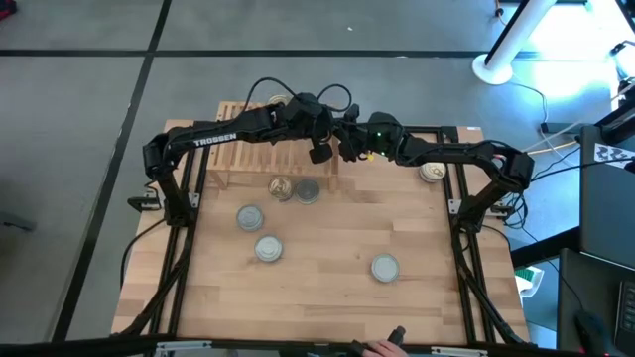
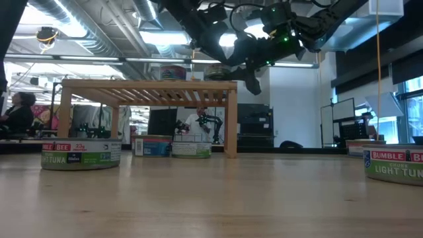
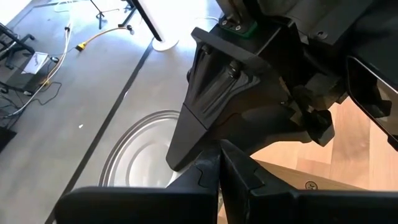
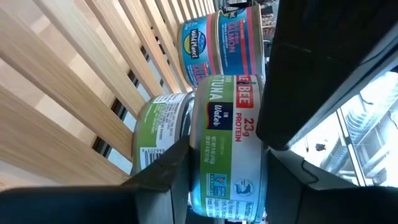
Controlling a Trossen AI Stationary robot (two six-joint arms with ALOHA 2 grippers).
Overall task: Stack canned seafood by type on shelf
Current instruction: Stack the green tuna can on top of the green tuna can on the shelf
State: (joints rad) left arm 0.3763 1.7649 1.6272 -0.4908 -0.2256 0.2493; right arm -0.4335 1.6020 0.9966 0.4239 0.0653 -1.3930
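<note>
The slatted light-wood shelf (image 1: 253,149) stands at the table's far side. My right gripper (image 1: 349,147) reaches over the shelf's right end and is part open around a Bumble Bee tuna can (image 4: 227,143). That can sits over a green-labelled can (image 4: 155,134) lying on the slats. Beyond them a pink salmon can (image 4: 239,37) sits on a blue can (image 4: 196,50). My left gripper (image 3: 219,171) hovers close beside the right one with its fingers shut and touches nothing. A silver lid (image 3: 140,158) shows past it. My right gripper has the tuna can between its two fingers, with the can's label wall (image 4: 227,186) facing the wrist camera. One finger (image 4: 158,177) lies on the side toward the lower can and the other (image 4: 292,118) on the opposite side. Whether the can rests on the lower can, I cannot tell.
Loose cans lie on the tabletop in front of the shelf: a gold-lidded one (image 1: 281,186) and silver-lidded ones (image 1: 308,190), (image 1: 250,217), (image 1: 269,249), (image 1: 385,267). Another (image 1: 431,172) sits under the right arm. A person's hand (image 1: 382,347) shows at the near edge.
</note>
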